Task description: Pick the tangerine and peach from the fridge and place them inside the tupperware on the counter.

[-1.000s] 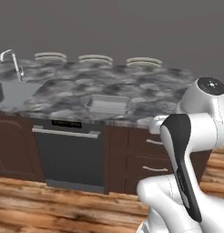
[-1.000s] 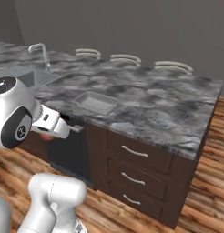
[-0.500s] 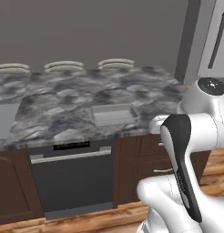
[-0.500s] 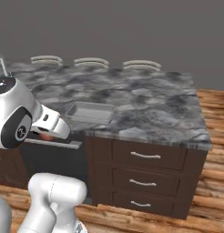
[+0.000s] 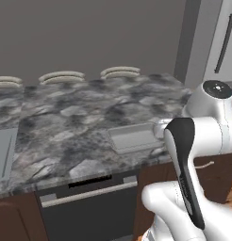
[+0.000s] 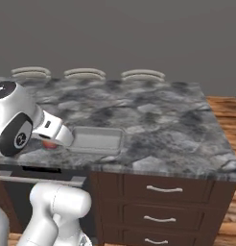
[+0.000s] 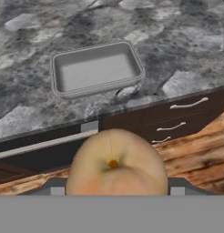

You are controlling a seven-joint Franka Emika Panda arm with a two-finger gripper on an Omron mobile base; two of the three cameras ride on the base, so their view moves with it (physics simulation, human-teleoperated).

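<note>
Pale yellowish peach (image 7: 114, 164), orange dimple, reddish underside

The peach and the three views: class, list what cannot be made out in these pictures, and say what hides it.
- Peach, hand view: lower part hidden by the grey gripper body at the bottom.
- Peach, right base view: a small red sliver behind the white arm.
- Tupperware, left base view: right end hidden by the arm.
- Fridge, left base view: cut off by the right edge; its inside is unseen.
</note>
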